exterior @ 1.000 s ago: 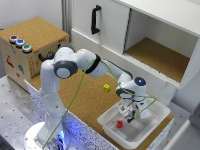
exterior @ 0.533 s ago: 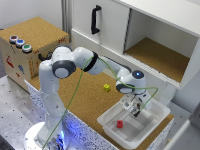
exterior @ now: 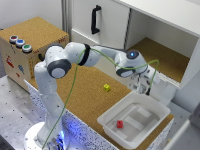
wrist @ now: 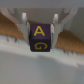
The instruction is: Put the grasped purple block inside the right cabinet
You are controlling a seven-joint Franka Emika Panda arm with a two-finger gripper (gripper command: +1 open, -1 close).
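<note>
Your hand has risen from over the white tray within the last second, fingers clamped on the purple block. It now hangs near the cabinet opening; the block is not yet inside.

the arm reaches out with elbow bent, its tool clamped on the purple block.
</note>
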